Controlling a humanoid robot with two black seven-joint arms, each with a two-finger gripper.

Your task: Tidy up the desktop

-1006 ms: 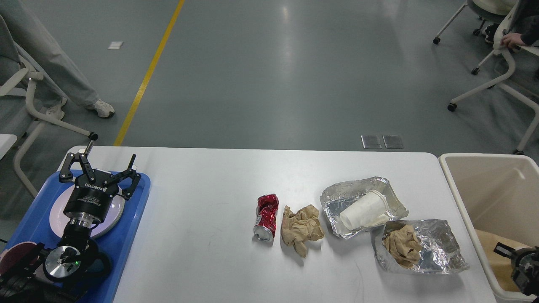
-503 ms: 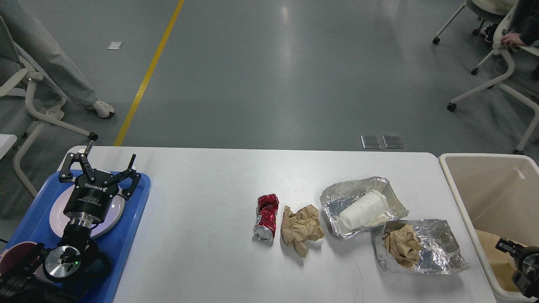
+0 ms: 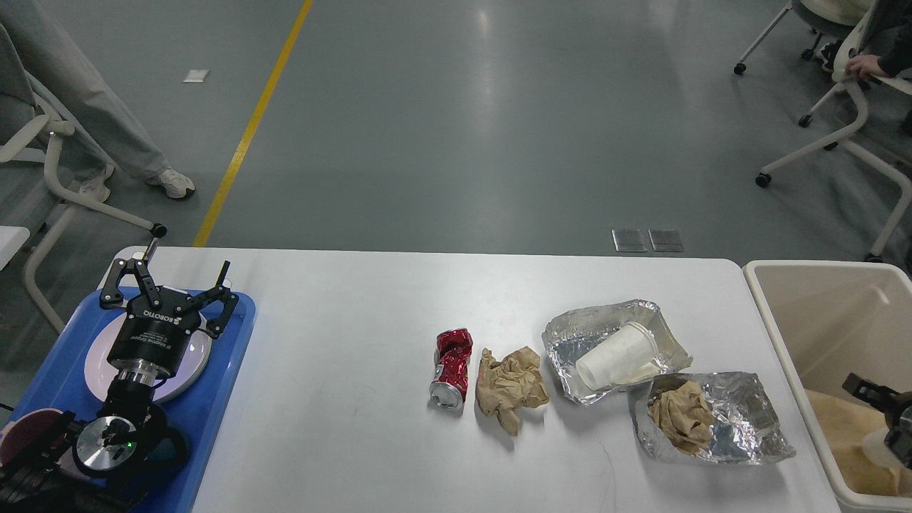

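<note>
The white desktop (image 3: 342,342) holds a crushed red can (image 3: 450,368), a crumpled brown paper (image 3: 510,387), a foil tray (image 3: 570,335) with a white paper cup (image 3: 616,355) on its side, and a second foil tray (image 3: 748,420) with brown paper (image 3: 678,416) in it. My left gripper (image 3: 169,279) is open and empty above the pale plate (image 3: 96,367) on the blue tray (image 3: 221,370). My right gripper (image 3: 873,392) shows only partly at the right edge, over the beige bin (image 3: 784,356); its fingers cannot be told apart.
A dark red dish (image 3: 25,431) lies at the tray's near left. Brown paper (image 3: 844,442) lies in the bin. White chairs (image 3: 848,114) and people stand on the floor beyond the table.
My right gripper has moved a little to the right and up over the bin. The left arm and the things on the desktop have not moved.
</note>
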